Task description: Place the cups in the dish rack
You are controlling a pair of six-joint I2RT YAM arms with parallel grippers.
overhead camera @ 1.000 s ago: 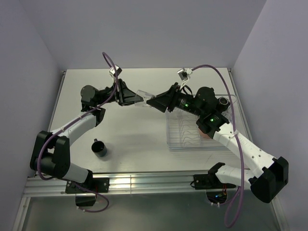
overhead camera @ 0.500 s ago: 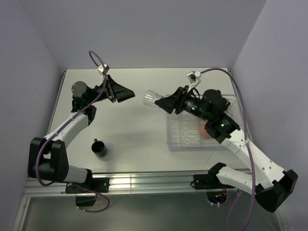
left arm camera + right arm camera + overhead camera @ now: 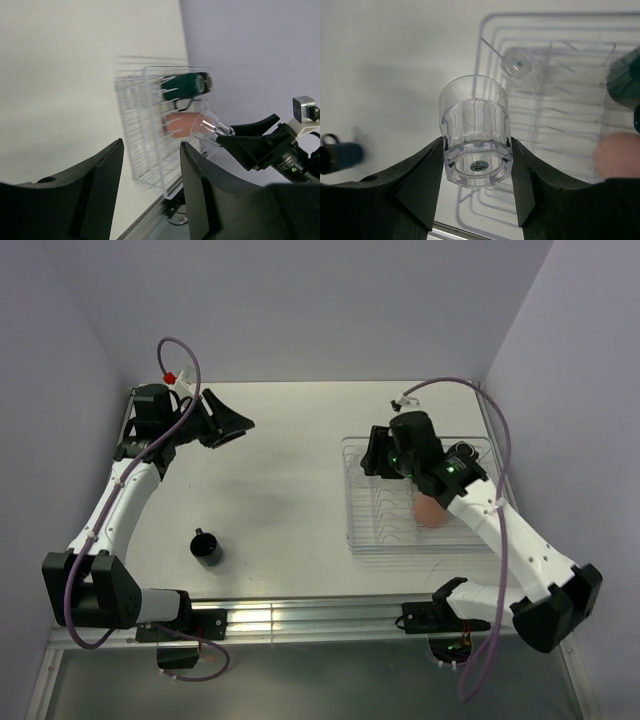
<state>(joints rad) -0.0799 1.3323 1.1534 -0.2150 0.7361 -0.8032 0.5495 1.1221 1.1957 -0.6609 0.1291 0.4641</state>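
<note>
In the right wrist view a clear glass tumbler [image 3: 476, 145] sits base-first between the fingers of my right gripper [image 3: 476, 162], which is shut on it. That gripper [image 3: 374, 454] hangs above the far left corner of the clear dish rack [image 3: 352, 502]. The rack holds a salmon-orange cup [image 3: 431, 511], a dark green mug [image 3: 184, 85] and another clear tumbler [image 3: 516, 62]. A black mug [image 3: 208, 548] stands on the table at the near left. My left gripper [image 3: 228, 425] is open and empty at the far left.
The white table is walled at the back and on both sides. A metal rail [image 3: 300, 615] runs along its near edge by the arm bases. The rack's thin prongs [image 3: 560, 90] stand upright below the held tumbler.
My left gripper opened, let go of the clear tumbler and drew back to the far left. My right gripper kept the tumbler and swung it right, over the rack.
</note>
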